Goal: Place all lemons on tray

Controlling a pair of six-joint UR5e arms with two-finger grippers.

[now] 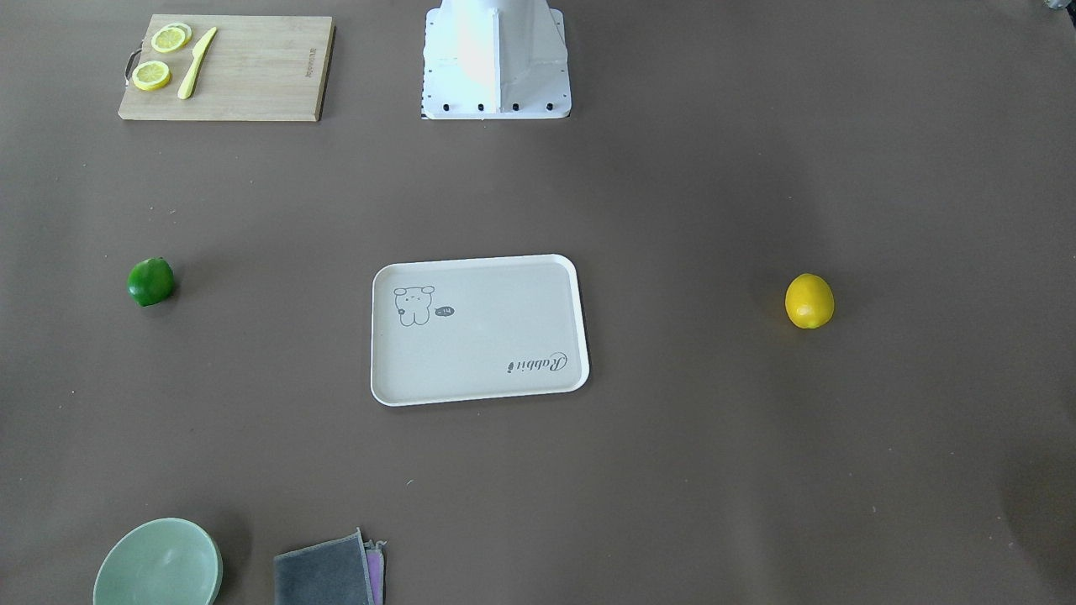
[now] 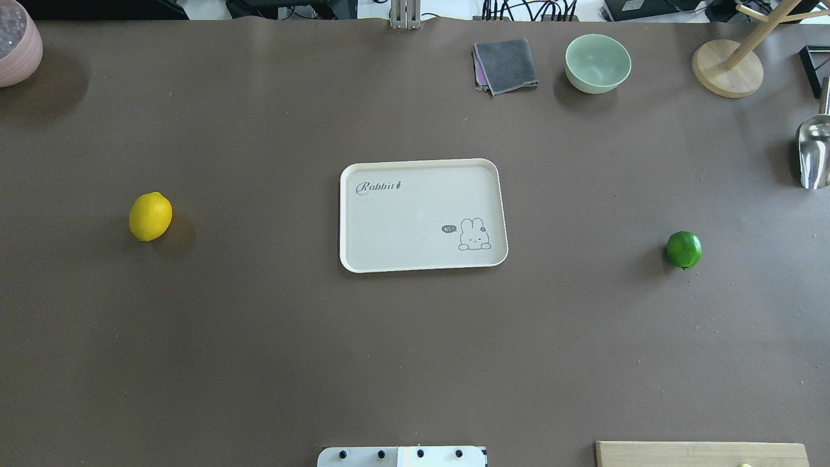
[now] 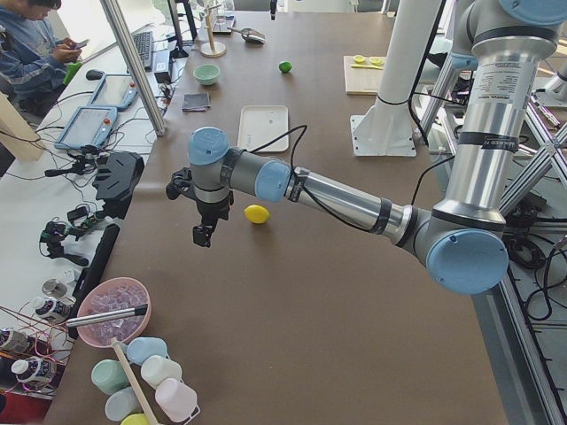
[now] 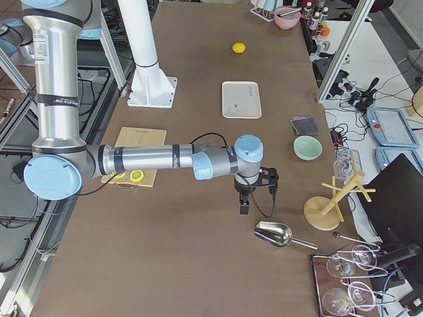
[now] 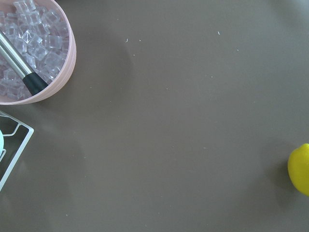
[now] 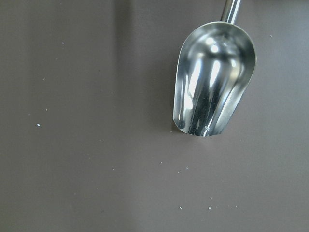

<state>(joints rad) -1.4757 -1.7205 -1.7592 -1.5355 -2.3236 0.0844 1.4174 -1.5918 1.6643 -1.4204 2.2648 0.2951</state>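
Your glossy bright-yellow oval lemon (image 2: 150, 216) sits on the bench well left of the cream rectangular tray (image 2: 415, 214), and the dark-green lemon (image 2: 684, 250) well right. The left arm (image 3: 337, 199) is nearer the yellow one, its jaws hanging near it on the side away from the tray. You cannot tell how wide either arm's jaws stand.

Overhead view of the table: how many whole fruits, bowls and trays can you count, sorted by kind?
Whole fruits: 2, the yellow lemon and the green lemon
Bowls: 2, the green bowl and the pink bowl
Trays: 1, the tray
Total: 5
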